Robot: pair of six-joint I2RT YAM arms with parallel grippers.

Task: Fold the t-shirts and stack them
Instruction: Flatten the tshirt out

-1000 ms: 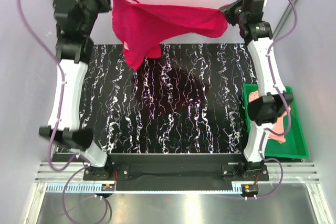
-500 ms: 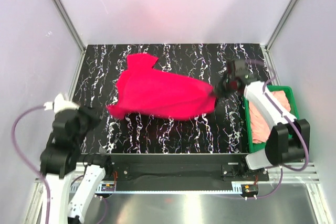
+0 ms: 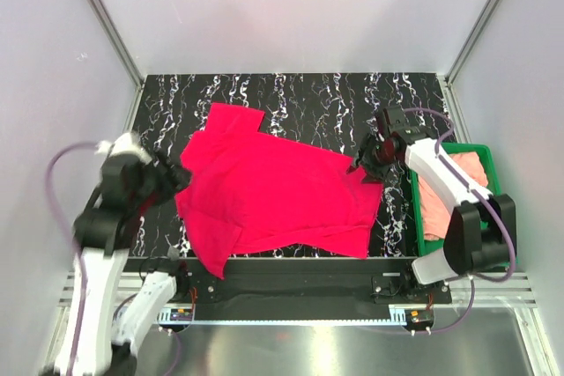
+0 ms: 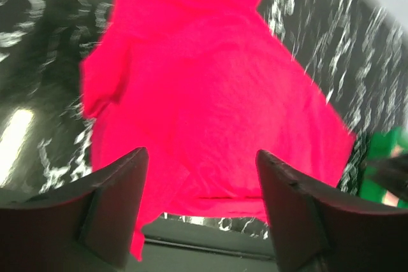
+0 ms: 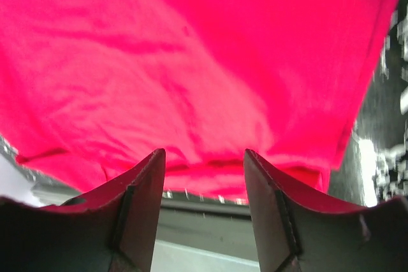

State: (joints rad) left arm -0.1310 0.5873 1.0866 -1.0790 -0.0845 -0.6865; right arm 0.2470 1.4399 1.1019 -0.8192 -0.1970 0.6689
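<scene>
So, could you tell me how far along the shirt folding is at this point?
Done: the red t-shirt lies spread open on the table, though wrinkled. In hand: nothing gripped; the left fingers and right fingers are open at its two sides. Left: no fold is made yet, the pink t-shirt sits crumpled in the green tray, and nothing is stacked.

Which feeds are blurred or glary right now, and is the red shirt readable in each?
Left wrist: motion-smeared, the red t-shirt is soft, and there is a glare patch on the table. Right wrist: the shirt fills the frame, saturated but folds readable. Top external: sharp except the slightly smeared left arm.
</scene>
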